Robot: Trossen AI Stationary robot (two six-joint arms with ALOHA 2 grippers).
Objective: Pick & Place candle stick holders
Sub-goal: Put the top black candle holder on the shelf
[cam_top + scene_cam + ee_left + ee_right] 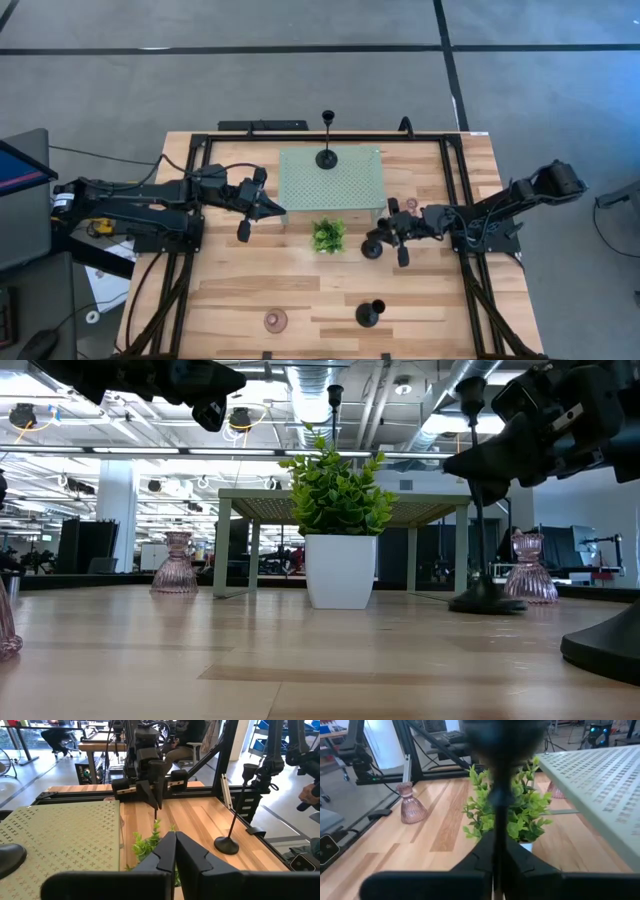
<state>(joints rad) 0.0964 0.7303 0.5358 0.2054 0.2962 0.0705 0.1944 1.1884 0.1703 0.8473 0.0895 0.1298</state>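
Now right gripper (383, 243) clamped on black candle holder (373, 248) (left gripper (272, 208) shut, empty) beside plant (328, 235)

Two dark jointed arms; black cables; angular black jaws.

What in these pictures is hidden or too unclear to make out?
- Right wrist view: the black holder held in the right gripper is a close blur; its base is hidden.
- Low view: a pink glass holder is cut by the picture's edge.
- High view: the pink holder looks like a mere disc; its shape is unreadable.
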